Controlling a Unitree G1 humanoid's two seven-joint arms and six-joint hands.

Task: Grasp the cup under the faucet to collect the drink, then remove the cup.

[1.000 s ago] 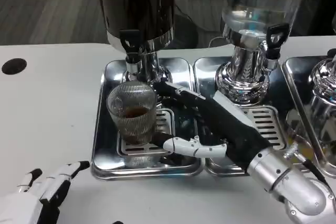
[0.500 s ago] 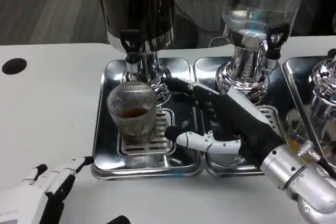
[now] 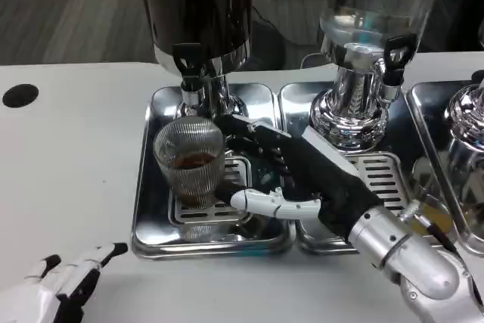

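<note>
The ribbed clear glass cup stands on a polished, mirror-bright metal tray with a slotted grate, upon a matt white worktop, beside the right hand of glossy white and matt black plastic.

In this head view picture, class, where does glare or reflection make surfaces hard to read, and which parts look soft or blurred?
Head view: bright highlights on the chrome dispenser base and the steel tray rim; the ribbed glass cup shows its dark drink clearly; the left robot hand at the bottom edge looks slightly soft; the right robot hand is sharp enough.
</note>
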